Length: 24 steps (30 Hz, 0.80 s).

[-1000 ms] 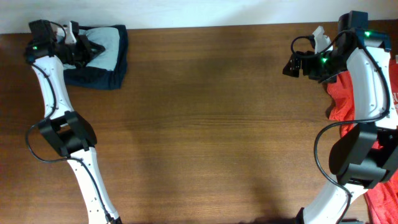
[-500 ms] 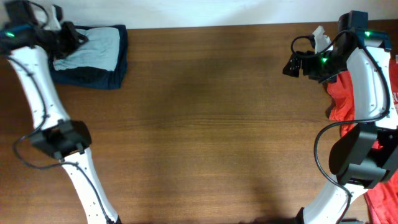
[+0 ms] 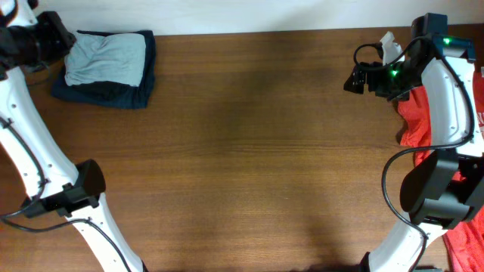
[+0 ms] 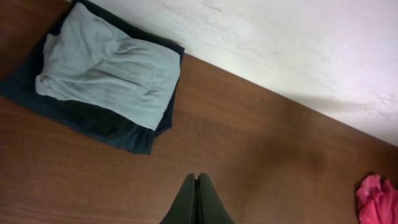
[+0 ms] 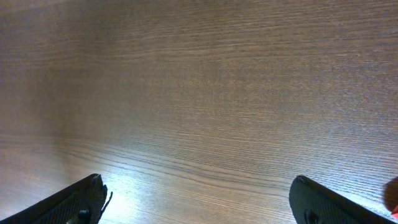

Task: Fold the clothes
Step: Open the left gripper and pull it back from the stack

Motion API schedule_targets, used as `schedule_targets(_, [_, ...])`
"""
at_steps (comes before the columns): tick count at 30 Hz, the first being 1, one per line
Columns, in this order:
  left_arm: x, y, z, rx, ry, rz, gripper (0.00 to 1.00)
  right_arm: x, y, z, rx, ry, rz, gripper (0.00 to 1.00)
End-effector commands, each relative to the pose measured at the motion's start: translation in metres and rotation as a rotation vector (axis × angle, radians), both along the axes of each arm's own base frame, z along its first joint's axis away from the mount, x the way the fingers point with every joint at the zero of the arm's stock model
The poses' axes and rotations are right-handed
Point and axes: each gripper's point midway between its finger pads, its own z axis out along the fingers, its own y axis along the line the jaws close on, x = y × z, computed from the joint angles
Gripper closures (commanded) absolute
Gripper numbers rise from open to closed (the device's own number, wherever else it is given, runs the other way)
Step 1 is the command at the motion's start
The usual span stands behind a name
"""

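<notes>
**Overhead and wrist views.** 2 arms flank a brown wooden table point(image 3: 249, 151). A folded pale grey-teal T-shirt point(image 3: 106, 60) lies at the far-left corner. It rests on a folded dark navy garment point(image 3: 113, 94), whose edges show around it. The left gripper point(image 4: 196, 190) hangs above the table near this stack, its jaws pressed together and holding nothing. Its wrist view shows the stack well apart from the fingers. A red T-shirt point(image 3: 417, 121) lies crumpled at the right edge, partly hidden by the right arm. The right gripper point(image 5: 198, 186) hovers over bare wood near the far-right corner, jaws spread wide and empty. A white surface point(image 4: 280, 50) borders the table's far edge.
</notes>
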Motion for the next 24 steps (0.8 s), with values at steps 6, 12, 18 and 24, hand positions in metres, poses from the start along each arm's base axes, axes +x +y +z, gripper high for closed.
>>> schedule_targets(6, [0.004, -0.019, -0.004, 0.032, 0.005, -0.065, 1.0, 0.0, -0.002, 0.005, -0.01, -0.013, 0.002, 0.01])
schedule_targets(12, [-0.021, -0.047, 0.027, 0.057, -0.028, -0.106, 0.99, 0.0, -0.002, 0.005, -0.01, -0.013, 0.002, 0.02])
schedule_targets(18, [-0.095, -0.077, 0.038, 0.238, 0.084, -0.077, 0.99, 0.0, -0.002, 0.005, -0.01, -0.013, 0.002, 0.01])
schedule_targets(24, [-0.165, -0.052, -0.011, 0.481, 0.309, 0.216, 0.96, 0.0, -0.002, 0.005, -0.01, -0.013, 0.002, 0.01])
